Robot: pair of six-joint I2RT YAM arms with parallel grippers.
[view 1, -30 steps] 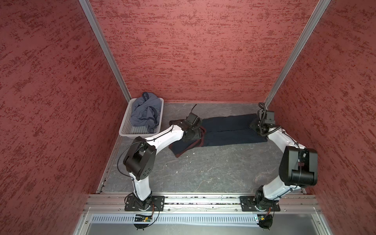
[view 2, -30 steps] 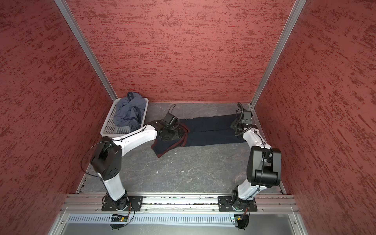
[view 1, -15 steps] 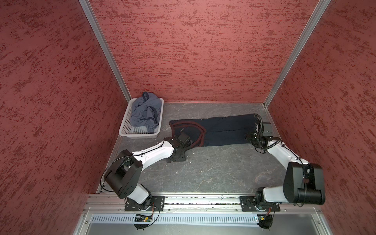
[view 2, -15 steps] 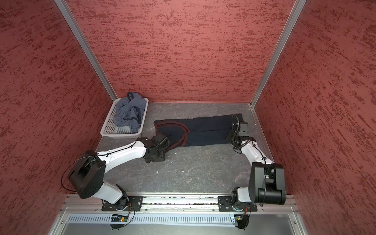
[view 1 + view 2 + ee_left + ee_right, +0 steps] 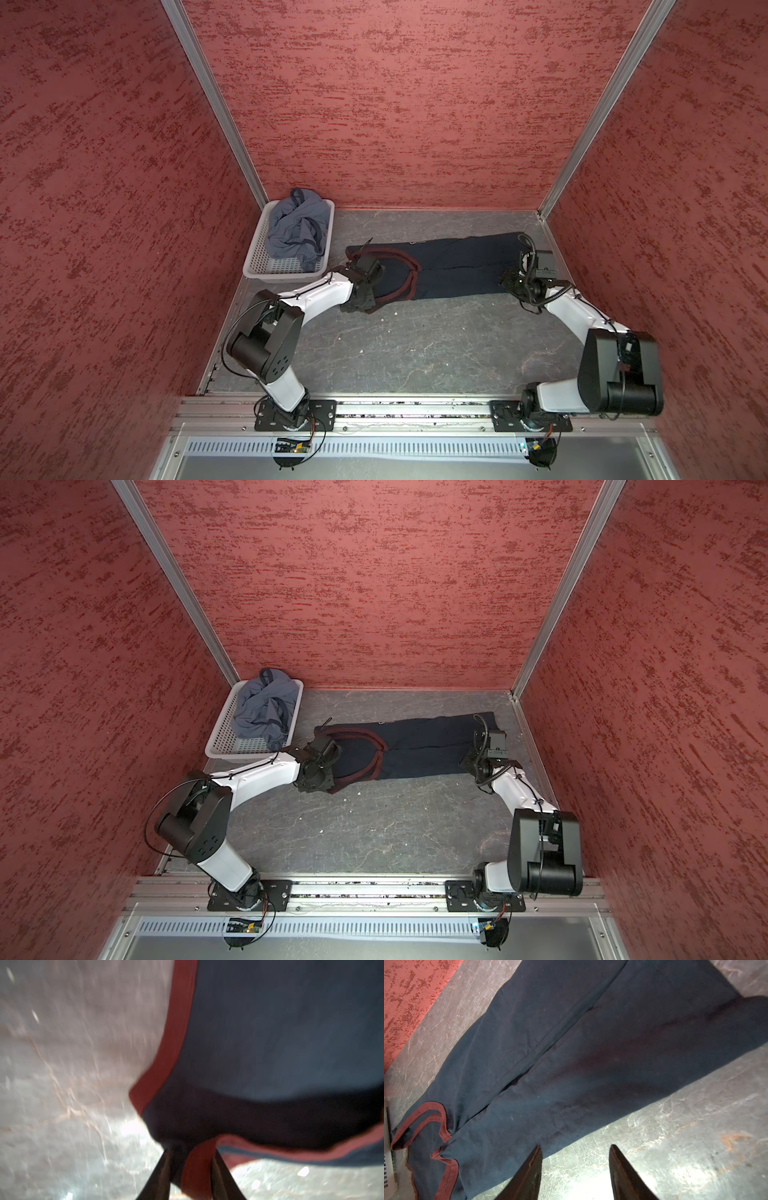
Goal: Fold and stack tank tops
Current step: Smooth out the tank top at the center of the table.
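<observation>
Half a second ago the left gripper (image 5: 191, 1152) was over the near corner of the garment's strap end. It has now swung back over the strap end, while the right arm has barely shifted.

At far left, by the back corner, the white basket (image 5: 286, 277) holds the blue-grey tank top (image 5: 295, 232) in a crumpled heap, its navy trim showing in loops.

Just right of the basket, the left gripper reaches over the strap end of the navy tank top (image 5: 457, 266). The left wrist view is smeared by motion, but a maroon-trimmed strap runs between the two fingers (image 5: 162, 1169), which stand narrow and seem to pinch it. That end of the cloth looks slightly raised off the grey table (image 5: 415, 345).

The navy top lies across the back half of the table in a long band, sides folded in to meet along a centre seam, maroon armhole curves towards the left and hem towards the right.

At the right end, the right gripper (image 5: 575, 1149) is at the near hem corner. Its fingers are moderately spread with nothing between them: one tip is over the cloth edge, the other over bare table.
</observation>
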